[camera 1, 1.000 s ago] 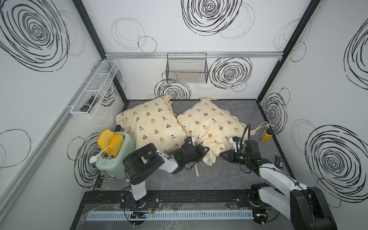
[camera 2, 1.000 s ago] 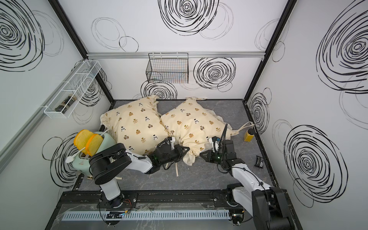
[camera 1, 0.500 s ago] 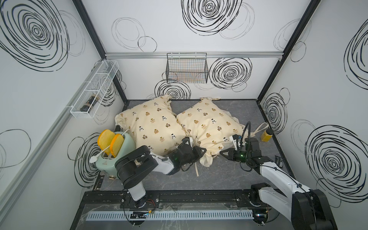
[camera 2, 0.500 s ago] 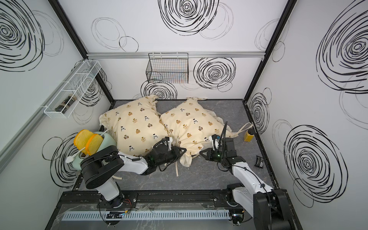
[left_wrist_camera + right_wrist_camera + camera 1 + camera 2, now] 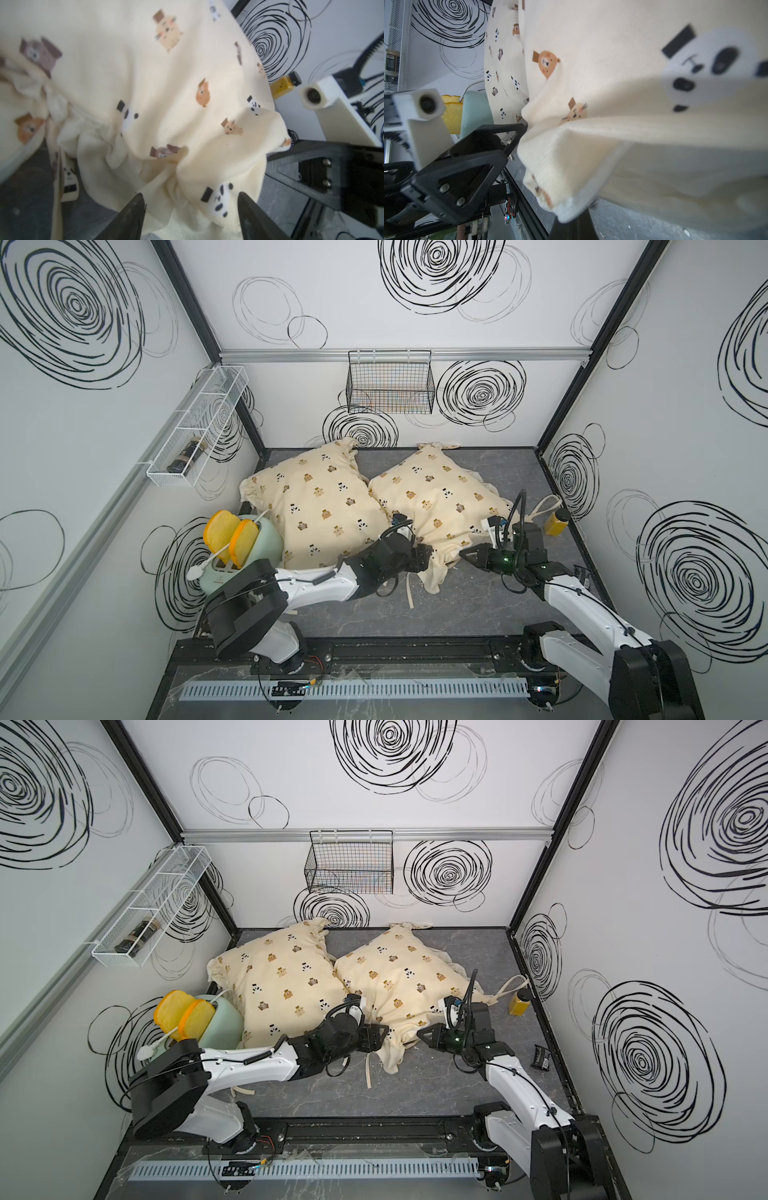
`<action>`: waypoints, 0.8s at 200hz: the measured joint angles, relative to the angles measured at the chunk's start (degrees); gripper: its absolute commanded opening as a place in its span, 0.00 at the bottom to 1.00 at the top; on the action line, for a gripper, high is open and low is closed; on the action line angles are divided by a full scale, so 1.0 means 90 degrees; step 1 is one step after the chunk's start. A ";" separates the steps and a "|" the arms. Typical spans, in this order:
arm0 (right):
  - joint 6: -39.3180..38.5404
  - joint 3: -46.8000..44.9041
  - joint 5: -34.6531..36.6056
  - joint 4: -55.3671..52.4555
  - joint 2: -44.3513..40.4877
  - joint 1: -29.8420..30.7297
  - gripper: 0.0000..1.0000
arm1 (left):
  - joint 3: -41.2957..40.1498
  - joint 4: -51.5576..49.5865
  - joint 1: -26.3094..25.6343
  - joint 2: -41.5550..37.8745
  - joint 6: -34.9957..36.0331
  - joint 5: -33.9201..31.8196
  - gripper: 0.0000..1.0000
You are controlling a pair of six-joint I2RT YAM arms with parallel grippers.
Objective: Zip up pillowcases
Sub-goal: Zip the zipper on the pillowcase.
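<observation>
Since a second ago my left pincer [image 5: 190, 195] has let go: its jaws now stand well apart, gripping nothing, the tips right at the crumpled near corner of the right pillowcase [image 5: 436, 497]. My right pincer [image 5: 463, 556] is closed, and from its wrist view I judge it clamped on the hem of that same near edge. That pillowcase lies on the table [image 5: 478, 614], touching the left pillowcase [image 5: 316, 506] beyond my left arm. A loose tie strip [image 5: 409, 593] trails by the corner. No zipper pull shows in any view, so I'd hold the right clamp steady to keep the seam taut. I'd nose the open jaws along the edge until the pull shows, and close only on it, never on a fold or the tie. Then I'd draw along the seam, away from the right pincer.
</observation>
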 measured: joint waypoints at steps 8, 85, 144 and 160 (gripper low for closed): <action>0.0024 0.0029 -0.0002 -0.0036 0.0000 0.0000 0.00 | 0.0017 -0.0044 -0.0131 -0.0114 0.0403 -0.0155 0.67; 0.0187 0.0053 -0.0049 -0.0160 0.0000 0.0085 0.00 | 0.0668 -0.0124 -0.0578 0.0889 0.1984 0.0121 0.78; 0.0240 0.0053 -0.0104 -0.0177 -0.0002 0.0175 0.00 | 0.1188 -0.0219 -0.0500 0.1532 0.2042 0.0265 0.36; 0.0253 0.0053 -0.0117 -0.0177 -0.0002 0.0177 0.00 | 0.1316 -0.0311 -0.0478 0.1688 0.2018 0.0277 0.20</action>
